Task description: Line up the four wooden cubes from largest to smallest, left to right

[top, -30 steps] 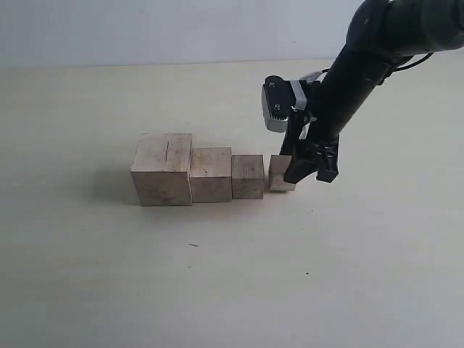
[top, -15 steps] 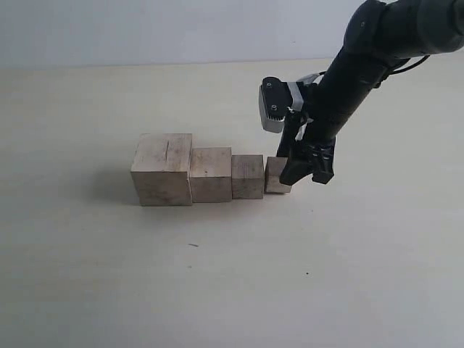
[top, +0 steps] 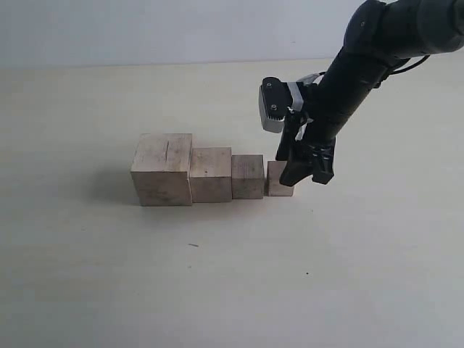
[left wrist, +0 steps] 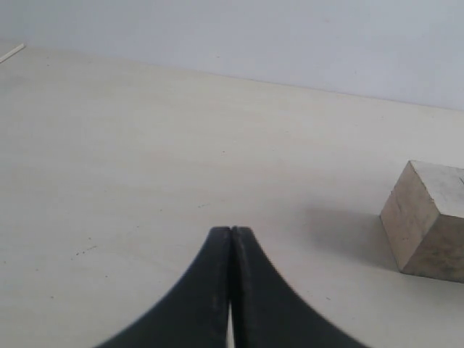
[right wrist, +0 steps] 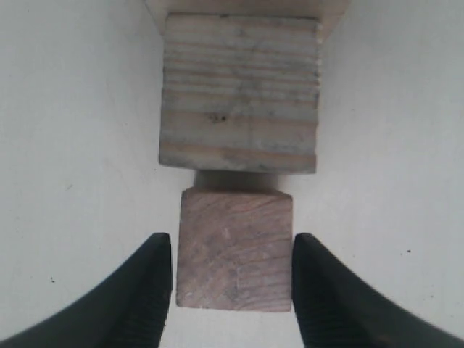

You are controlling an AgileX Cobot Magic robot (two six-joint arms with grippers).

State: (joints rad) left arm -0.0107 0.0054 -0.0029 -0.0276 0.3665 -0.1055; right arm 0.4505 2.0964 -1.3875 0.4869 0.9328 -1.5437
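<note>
Right wrist view: placing the last cube. The right fingers [right wrist: 148, 290] flank the smallest cube [right wrist: 234, 250], which sits on the bench [right wrist: 72, 145] just beside the third cube [right wrist: 239, 94]; pinching or loose, I cannot tell. The left fingers [left wrist: 217, 290] are pressed together. Next, likely: release and lift straight clear.

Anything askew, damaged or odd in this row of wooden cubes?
Only minor things. The smallest cube sits a narrow gap off the third cube, while the other three look flush. The largest cube has a thin dark slit on top. The order runs largest to smallest, and nothing is tipped.
</note>
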